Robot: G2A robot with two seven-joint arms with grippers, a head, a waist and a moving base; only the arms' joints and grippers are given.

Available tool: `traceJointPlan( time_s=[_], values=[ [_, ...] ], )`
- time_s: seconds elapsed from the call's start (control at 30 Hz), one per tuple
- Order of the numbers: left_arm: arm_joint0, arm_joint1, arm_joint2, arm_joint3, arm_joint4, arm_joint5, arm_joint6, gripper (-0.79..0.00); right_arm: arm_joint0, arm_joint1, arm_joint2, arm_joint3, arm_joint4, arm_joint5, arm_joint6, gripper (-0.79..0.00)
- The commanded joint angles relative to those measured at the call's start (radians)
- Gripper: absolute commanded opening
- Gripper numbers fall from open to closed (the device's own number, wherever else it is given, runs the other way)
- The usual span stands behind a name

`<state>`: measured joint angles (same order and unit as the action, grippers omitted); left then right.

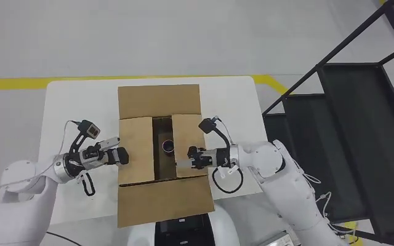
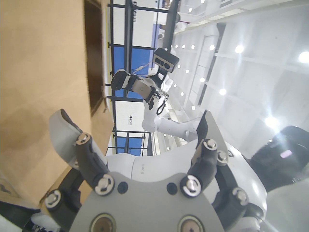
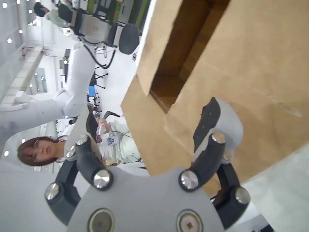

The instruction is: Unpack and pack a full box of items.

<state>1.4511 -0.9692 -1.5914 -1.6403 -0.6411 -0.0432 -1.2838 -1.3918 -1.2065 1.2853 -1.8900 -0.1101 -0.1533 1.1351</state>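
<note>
Box (image 1: 160, 101) between left gripper (image 1: 125, 155), right gripper (image 1: 186, 158)

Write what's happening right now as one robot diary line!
box: partly closed | round item: inside | left gripper: open, beside left flap | right gripper: open, over right flap

Dark lettering (image 2: 134, 13) is seen running lengthwise on a white panel beside a black frame beam (image 2: 129, 25) in the left wrist view; it is a single brand-style word and is not spelled out here. A small dark logo (image 2: 133, 119) with a short line of letters beside it is printed on a white panel (image 2: 128, 112) set lower in the same frame, too small to be made out with certainty. A dark printed mark (image 2: 4, 187) is partly seen on the cardboard box (image 2: 43, 73), cut off at the edge and not legible.
</note>
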Motion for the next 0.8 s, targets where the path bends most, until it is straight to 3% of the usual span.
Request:
traceJointPlan(
  time_s=[0.0, 0.27, 0.53, 0.77],
  values=[
    [0.02, 0.002, -0.031, -0.012, -0.046, -0.007, -0.01, 0.0, -0.034, 0.012, 0.057, -0.033, 0.018, -0.002, 0.055, 0.0],
    [0.088, 0.009, -0.129, -0.016, -0.111, -0.033, -0.006, 0.0, -0.186, 0.054, 0.182, -0.081, -0.071, 0.035, 0.219, 0.0],
    [0.109, 0.012, -0.172, 0.016, -0.132, -0.039, -0.002, 0.0, -0.252, 0.066, 0.13, -0.004, -0.055, 0.0, 0.243, 0.0],
    [0.12, 0.014, -0.186, 0.008, -0.132, -0.045, 0.009, 0.0, -0.241, 0.071, 0.056, 0.047, -0.004, -0.026, 0.265, 0.0]
  ],
)
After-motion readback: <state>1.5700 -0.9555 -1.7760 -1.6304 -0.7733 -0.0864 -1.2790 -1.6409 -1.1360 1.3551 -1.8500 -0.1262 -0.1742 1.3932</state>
